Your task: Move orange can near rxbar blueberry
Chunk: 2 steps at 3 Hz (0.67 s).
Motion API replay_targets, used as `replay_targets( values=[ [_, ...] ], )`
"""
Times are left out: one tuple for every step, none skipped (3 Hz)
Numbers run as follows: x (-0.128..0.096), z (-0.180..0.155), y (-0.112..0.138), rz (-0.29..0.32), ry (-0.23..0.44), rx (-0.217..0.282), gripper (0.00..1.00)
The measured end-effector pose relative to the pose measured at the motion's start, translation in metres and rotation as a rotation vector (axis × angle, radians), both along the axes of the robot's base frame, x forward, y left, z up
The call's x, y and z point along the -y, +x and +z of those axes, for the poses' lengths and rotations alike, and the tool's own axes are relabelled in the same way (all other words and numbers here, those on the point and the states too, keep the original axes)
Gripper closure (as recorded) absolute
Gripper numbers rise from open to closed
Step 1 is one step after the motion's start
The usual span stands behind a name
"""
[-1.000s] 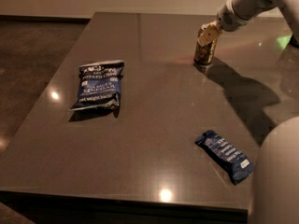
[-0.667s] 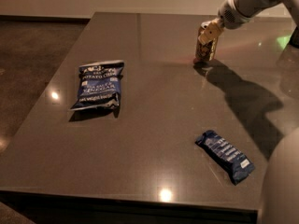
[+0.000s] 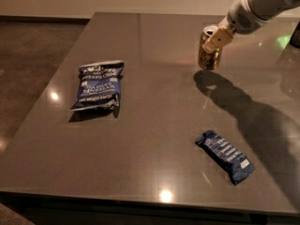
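The gripper (image 3: 216, 39), fingers pinching the upright orange can (image 3: 207, 56) near its top, seems set to carry it toward the distant rxbar blueberry (image 3: 225, 156).

White rounded arm (image 3: 262, 3), tan hand (image 3: 214, 41) upper right

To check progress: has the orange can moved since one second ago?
Yes. The orange can is a little closer to the rxbar blueberry than before, the gripper at its top.
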State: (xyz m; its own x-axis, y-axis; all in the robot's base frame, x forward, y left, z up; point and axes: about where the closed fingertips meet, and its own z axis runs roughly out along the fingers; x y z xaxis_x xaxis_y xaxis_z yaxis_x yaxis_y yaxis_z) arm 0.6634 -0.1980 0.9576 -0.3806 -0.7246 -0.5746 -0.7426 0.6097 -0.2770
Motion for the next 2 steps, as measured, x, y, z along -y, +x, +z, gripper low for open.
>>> replay_targets(
  values=[
    [-0.002, 0.001, -0.046, 0.056, -0.018, -0.018, 1.00],
    [-0.002, 0.001, -0.081, 0.093, -0.028, -0.031, 1.00]
  ],
)
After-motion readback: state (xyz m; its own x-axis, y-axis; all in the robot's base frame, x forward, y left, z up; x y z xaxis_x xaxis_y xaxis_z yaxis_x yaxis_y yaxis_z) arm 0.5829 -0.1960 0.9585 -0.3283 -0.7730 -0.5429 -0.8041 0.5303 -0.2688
